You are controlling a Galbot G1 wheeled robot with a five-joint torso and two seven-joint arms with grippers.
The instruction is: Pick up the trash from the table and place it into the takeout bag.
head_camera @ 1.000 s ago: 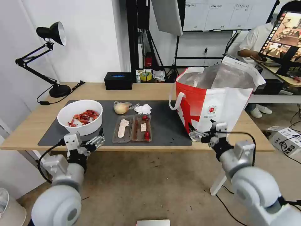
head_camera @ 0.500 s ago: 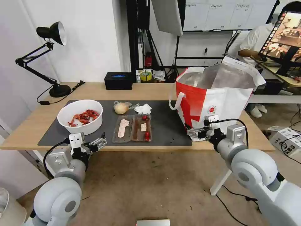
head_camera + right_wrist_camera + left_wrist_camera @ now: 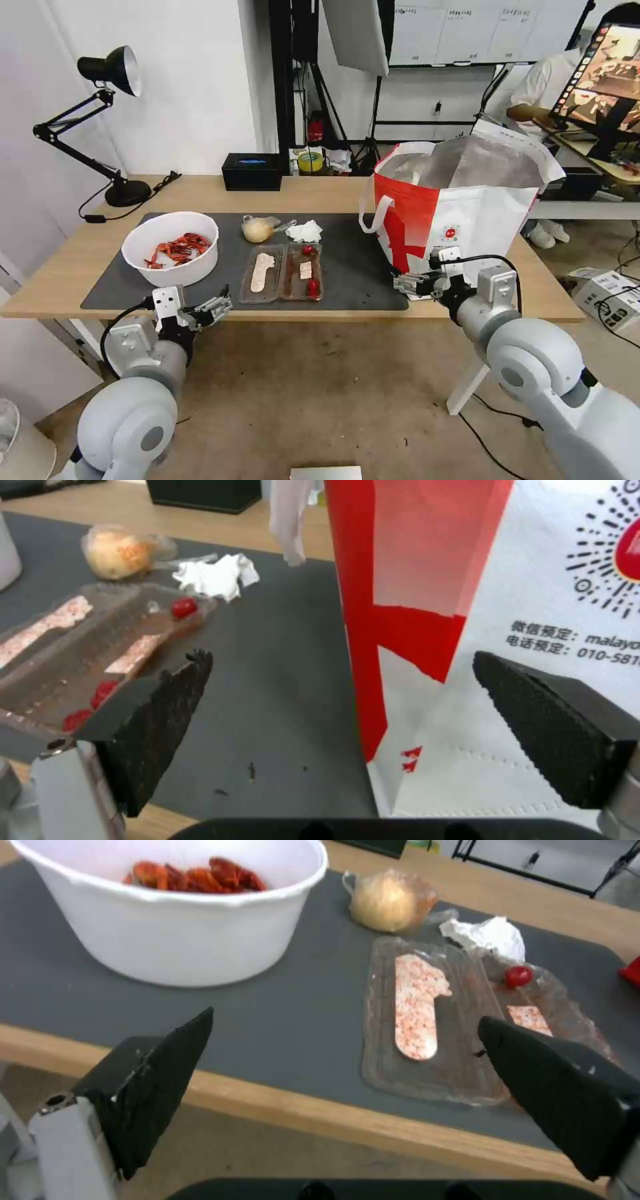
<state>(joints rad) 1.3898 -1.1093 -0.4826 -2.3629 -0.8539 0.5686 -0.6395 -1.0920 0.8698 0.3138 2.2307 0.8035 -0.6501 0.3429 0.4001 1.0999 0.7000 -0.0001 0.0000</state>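
On the dark mat of the table (image 3: 320, 190) lies the trash: a white bowl (image 3: 171, 248) (image 3: 173, 920) of red shells, a clear two-part tray (image 3: 281, 272) (image 3: 440, 1020) (image 3: 87, 650) with scraps, a crumpled tissue (image 3: 304, 231) (image 3: 490, 935) (image 3: 215, 575) and a tan wrapped lump (image 3: 257, 229) (image 3: 390, 900) (image 3: 120, 552). The takeout bag (image 3: 460, 207) (image 3: 507, 630) stands open at the right. My left gripper (image 3: 215, 310) (image 3: 347, 1075) hangs open just before the table's front edge, below the bowl. My right gripper (image 3: 408, 283) (image 3: 340, 720) is open at the bag's front corner.
A black desk lamp (image 3: 110, 120) stands at the back left and a small black box (image 3: 252, 171) at the back middle. A person sits at a desk behind the bag, far right. Cables and a white box (image 3: 610, 287) lie on the floor at right.
Both arms have come down a little: the left gripper slid slightly right along the table's front edge, and the right gripper moved left against the bag's front corner.
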